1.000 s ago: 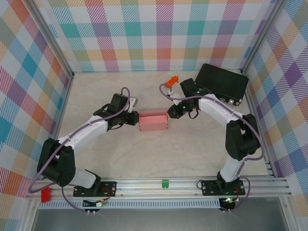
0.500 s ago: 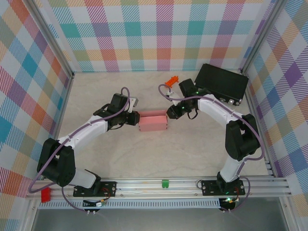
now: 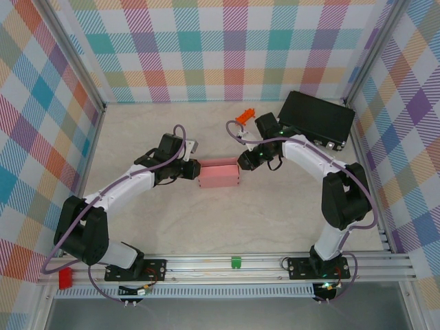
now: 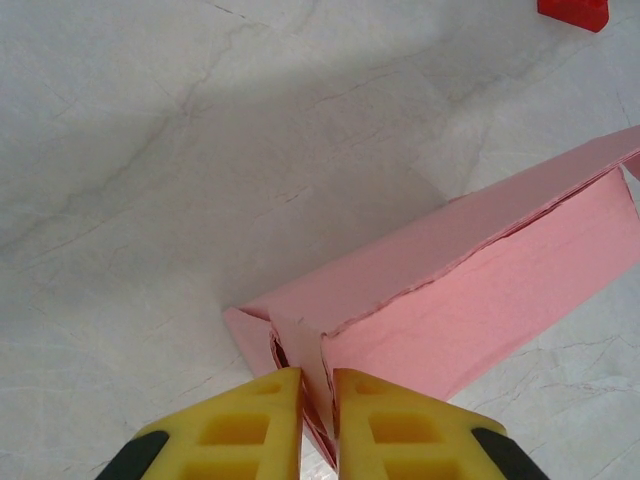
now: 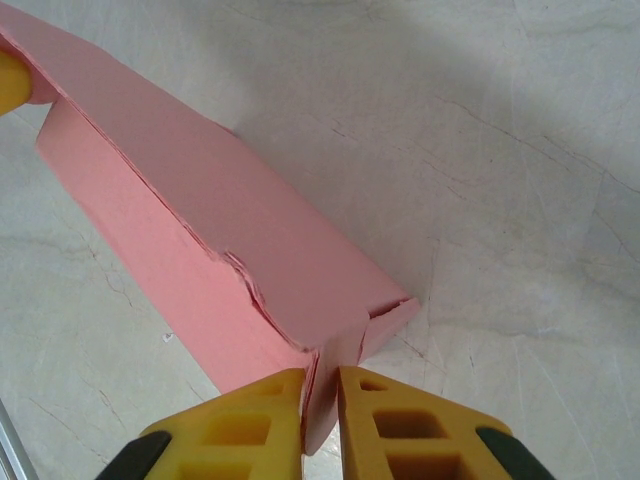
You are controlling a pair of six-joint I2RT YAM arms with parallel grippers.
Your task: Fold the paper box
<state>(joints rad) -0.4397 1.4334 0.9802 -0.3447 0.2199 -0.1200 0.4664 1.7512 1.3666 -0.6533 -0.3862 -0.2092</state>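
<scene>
Top external view: pink paper box (image 3: pixel 218 174) lies mid-way across the desk (image 3: pixel 227 220), pinched at both ends.
Left end effector (image 4: pixel 317 385) is clenched on a thin flap at the box's left end, and the right end effector (image 5: pixel 320 385) is clenched on the flap at its right end. A black case (image 3: pixel 316 120) sits well apart in the far right corner.

Pink paper box (image 3: pixel 218 174) lying mid-way on the surface (image 3: pixel 206 220), left claw (image 3: pixel 195 171) and right claw (image 3: pixel 240 162) at its opposite ends; black case (image 3: pixel 316 120) far right.
</scene>
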